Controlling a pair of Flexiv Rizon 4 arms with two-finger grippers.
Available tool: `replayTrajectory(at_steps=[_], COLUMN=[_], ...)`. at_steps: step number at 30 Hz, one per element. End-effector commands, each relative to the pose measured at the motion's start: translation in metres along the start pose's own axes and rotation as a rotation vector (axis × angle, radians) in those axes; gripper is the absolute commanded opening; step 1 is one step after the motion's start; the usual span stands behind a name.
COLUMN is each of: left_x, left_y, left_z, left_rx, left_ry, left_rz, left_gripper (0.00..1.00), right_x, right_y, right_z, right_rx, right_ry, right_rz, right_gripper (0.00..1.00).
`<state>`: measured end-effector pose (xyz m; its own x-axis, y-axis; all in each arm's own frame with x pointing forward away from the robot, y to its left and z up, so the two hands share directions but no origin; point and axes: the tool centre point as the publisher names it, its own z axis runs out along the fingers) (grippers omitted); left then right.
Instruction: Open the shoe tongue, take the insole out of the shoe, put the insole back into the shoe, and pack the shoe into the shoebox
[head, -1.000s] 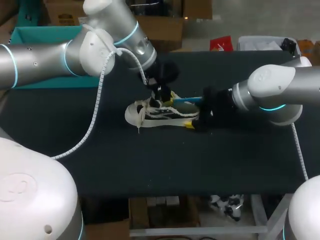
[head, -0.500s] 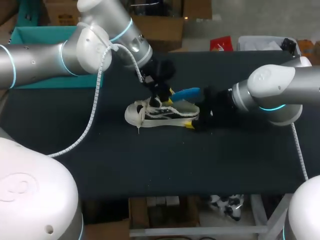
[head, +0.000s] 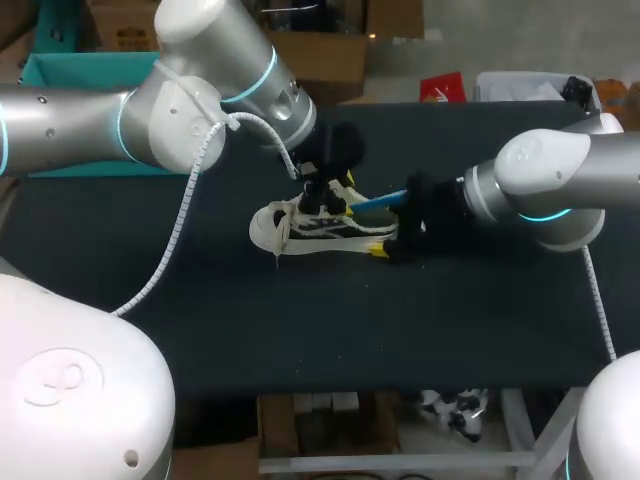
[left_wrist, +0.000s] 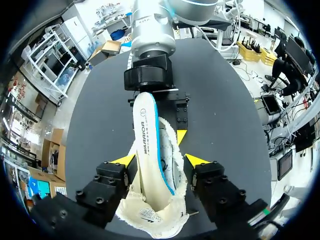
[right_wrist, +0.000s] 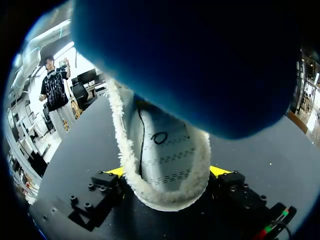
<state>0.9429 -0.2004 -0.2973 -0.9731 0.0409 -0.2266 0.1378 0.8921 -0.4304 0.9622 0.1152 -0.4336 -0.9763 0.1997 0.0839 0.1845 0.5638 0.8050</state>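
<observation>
A white shoe (head: 300, 228) with black stripes lies on its sole mid-table, toe to the left. Its blue-backed insole (head: 378, 200) sticks out of the heel opening, slanting up. My left gripper (head: 328, 195) hangs over the shoe's mouth. In the left wrist view the left gripper (left_wrist: 160, 160) is open, its fingers either side of the fleece collar (left_wrist: 150, 215), and the insole (left_wrist: 147, 135) lies free between them. My right gripper (head: 385, 235) is at the heel. In its wrist view the right gripper (right_wrist: 167, 172) clasps the heel (right_wrist: 165, 145) from both sides, under the insole's blue underside (right_wrist: 200, 65).
The black table top (head: 300, 330) lies bare in front of the shoe and to its left. A teal box (head: 70, 70) stands at the back left corner, behind my left arm.
My left gripper has opened and let go of the insole. The insole's raised heel end has dropped lower over the heel. The right arm has kept still.
</observation>
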Motion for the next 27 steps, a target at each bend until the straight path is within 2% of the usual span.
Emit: replayTrajectory(at_steps=[1, 8, 15, 24, 27], left_x=[-0.003, -0.008, -0.011, -0.017, -0.024], left_y=[-0.008, -0.013, -0.021, -0.025, -0.026], left_z=[0.005, 0.012, 0.027, 0.050, 0.057], left_rx=[-0.026, -0.036, -0.062, -0.092, -0.097], left_ry=[-0.046, -0.056, -0.077, -0.094, -0.087], left_rz=[-0.006, -0.007, -0.001, -0.010, -0.026], left_gripper=[0.59, 0.58, 0.51, 0.51, 0.54], right_x=[-0.002, -0.002, -0.002, -0.002, -0.002], right_y=[-0.007, -0.007, -0.007, -0.007, -0.007], right_z=[0.008, 0.008, 0.008, 0.008, 0.008], right_rx=[-0.002, -0.002, -0.002, -0.002, -0.002], right_ry=[0.002, 0.002, 0.002, 0.002, 0.002], right_rz=[0.001, 0.001, 0.001, 0.001, 0.001], right_gripper=[0.00, 0.00, 0.00, 0.00, 0.00])
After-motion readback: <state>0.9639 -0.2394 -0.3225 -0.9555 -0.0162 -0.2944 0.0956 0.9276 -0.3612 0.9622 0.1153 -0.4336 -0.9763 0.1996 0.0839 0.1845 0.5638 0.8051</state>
